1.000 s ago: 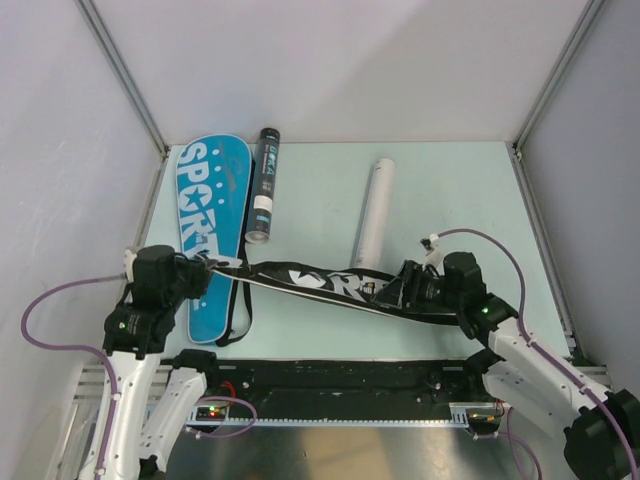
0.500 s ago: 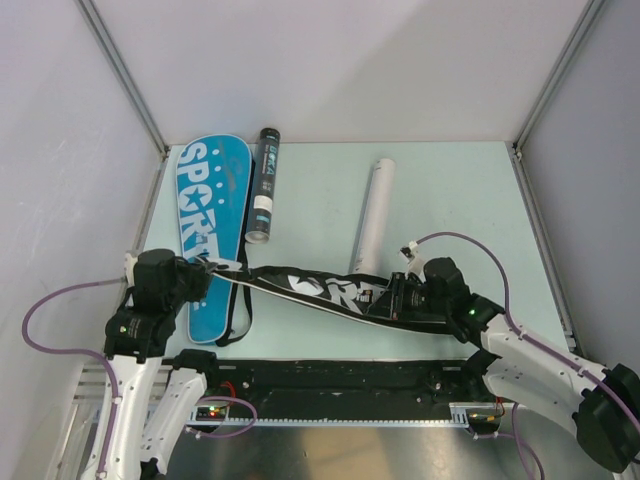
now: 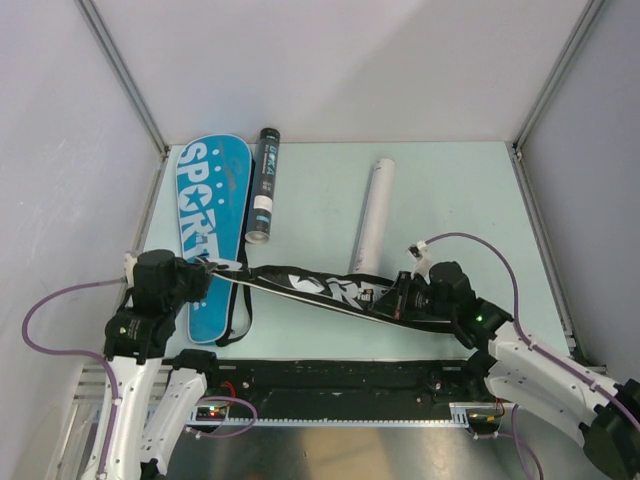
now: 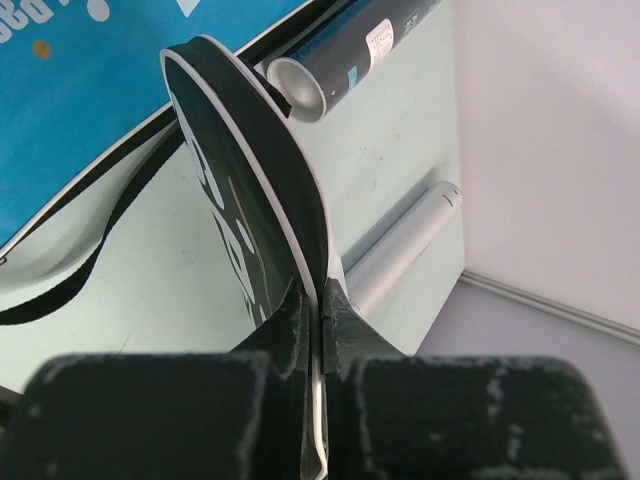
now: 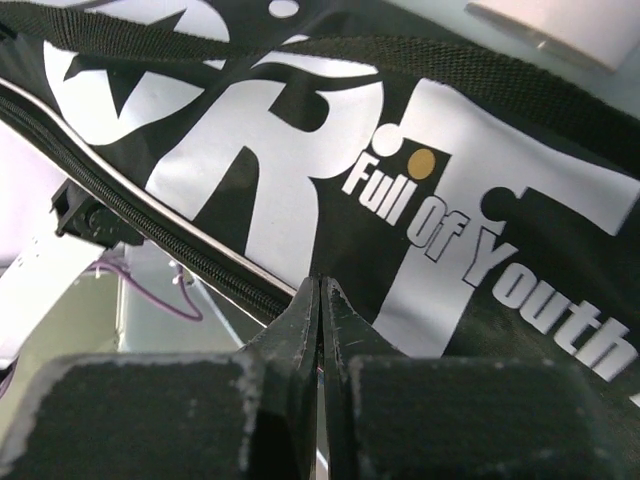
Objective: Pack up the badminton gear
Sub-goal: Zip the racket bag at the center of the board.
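Top external: black "SPORT" racket cover (image 3: 320,288), held taut off the table between left gripper (image 3: 207,265) and right gripper (image 3: 397,298), presumably so its zip edge can be worked. Blue cover (image 3: 210,225) is laid beside the left claw, black tube (image 3: 264,185) beyond it, and white tube (image 3: 372,215) just beyond the right.
Left wrist: jaws pinched on the cover's piped rim.
Right wrist: jaws pressed together on the zipper edge. No racket is seen.

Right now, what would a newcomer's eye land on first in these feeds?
The black white-lettered fabric racket cover, stretched across the near side between the left gripper and right gripper, both pinched on it. Behind it lie a bright blue SPORT racket cover at far left, a black teal-printed tube beside that, and a white tube further right.
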